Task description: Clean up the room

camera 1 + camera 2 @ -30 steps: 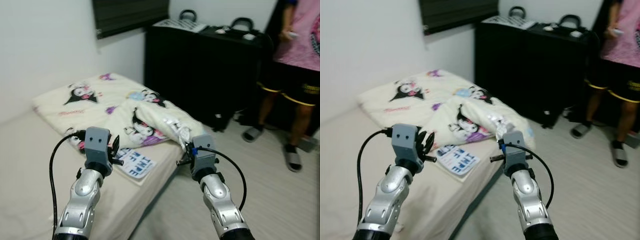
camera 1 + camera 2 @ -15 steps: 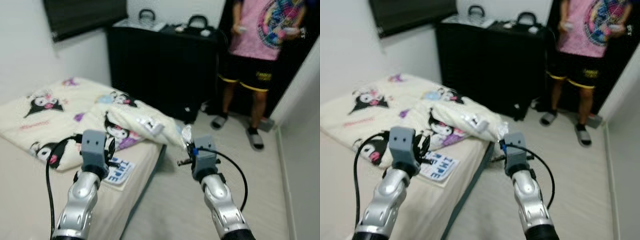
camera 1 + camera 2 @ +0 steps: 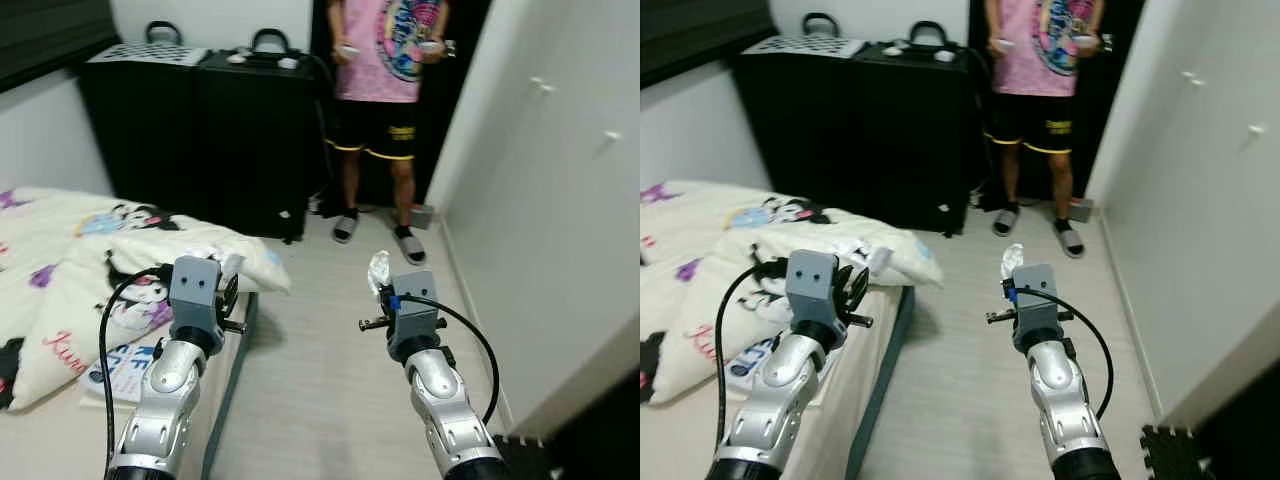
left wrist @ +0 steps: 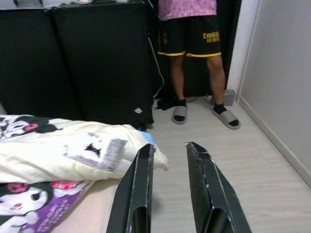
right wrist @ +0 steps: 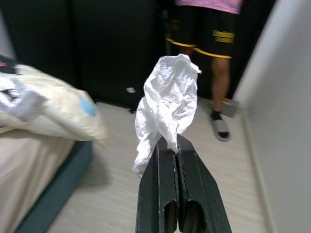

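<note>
The right gripper (image 5: 171, 145) has its two black fingers pressed together on the lower end of a crumpled white tissue (image 5: 166, 109), which stands up out of the tips; it is held out over the pale wood floor (image 3: 330, 380), right of the bed and near the white wardrobe doors (image 3: 560, 190) on the right. The left gripper (image 4: 170, 153) is held out over the bed's right edge with its fingers apart and nothing between them. Below and left of it lies a cream quilt (image 3: 90, 270) printed with black-and-purple cartoon characters, bunched on the mattress (image 3: 60, 440); red script on it begins with what looks like "Kur" (the rest is hidden). A white sewn-in label (image 4: 109, 148) with small dark print, too fine to read, sits on the quilt's fold nearest the floor. A booklet (image 3: 125, 365) with blue block lettering lies on the mattress just behind the left arm, its words not legible. At the far side stand two black cases (image 3: 200, 140) with handles on top, side by side against the wall. To their right a person (image 3: 385, 90) stands in a pink printed shirt, black shorts with yellow trim and small yellow writing on one leg (unreadable), and grey slides (image 3: 409, 246), holding a small white object in each hand.
</note>
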Robot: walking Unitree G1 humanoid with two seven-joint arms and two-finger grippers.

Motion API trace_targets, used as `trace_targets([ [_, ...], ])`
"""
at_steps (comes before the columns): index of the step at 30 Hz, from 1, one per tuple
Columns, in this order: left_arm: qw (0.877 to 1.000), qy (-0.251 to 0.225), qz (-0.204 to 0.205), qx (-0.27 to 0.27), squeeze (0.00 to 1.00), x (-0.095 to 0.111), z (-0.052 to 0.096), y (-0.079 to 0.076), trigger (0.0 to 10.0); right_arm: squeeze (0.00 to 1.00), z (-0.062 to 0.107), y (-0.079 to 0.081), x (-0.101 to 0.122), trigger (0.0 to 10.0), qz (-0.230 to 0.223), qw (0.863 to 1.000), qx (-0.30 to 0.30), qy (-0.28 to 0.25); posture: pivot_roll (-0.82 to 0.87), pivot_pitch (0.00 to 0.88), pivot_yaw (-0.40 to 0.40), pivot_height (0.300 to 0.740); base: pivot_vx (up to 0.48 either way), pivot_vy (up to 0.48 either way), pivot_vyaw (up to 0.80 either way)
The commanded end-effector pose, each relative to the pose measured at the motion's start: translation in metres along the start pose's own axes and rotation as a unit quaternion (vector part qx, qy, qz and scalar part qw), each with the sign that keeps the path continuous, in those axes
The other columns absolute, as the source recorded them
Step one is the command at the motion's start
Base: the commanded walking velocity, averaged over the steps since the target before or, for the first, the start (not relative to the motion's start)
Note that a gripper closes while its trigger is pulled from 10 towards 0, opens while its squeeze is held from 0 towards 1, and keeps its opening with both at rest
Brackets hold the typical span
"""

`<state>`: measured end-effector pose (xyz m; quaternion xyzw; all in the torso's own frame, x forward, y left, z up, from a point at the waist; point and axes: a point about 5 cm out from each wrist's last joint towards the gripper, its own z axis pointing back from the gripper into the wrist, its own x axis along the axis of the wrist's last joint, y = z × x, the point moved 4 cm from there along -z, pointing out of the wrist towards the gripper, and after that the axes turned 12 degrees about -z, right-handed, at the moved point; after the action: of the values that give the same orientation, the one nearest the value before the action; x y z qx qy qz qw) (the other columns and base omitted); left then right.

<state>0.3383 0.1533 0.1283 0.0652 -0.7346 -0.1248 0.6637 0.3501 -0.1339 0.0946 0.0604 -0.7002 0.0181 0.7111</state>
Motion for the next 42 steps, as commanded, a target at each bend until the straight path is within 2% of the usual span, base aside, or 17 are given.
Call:
trace_targets([
  [1,1.0,0.006,-0.006,-0.002,0.0,-0.0038,0.0011,-0.0009,10.0,0.0,0.0012,-0.0039,-0.0015,10.0,-0.001,1.0,-0.006,0.001,0.09,0.01,-0.028,0.74,0.0,0.0,-0.8],
  [42,1.0,0.002,-0.003,-0.002,0.0,-0.001,-0.0031,-0.0016,10.0,0.0,-0.0001,-0.0065,-0.0022,10.0,0.005,1.0,-0.014,0.002,0.1,0.013,-0.029,0.74,0.0,0.0,-0.8],
])
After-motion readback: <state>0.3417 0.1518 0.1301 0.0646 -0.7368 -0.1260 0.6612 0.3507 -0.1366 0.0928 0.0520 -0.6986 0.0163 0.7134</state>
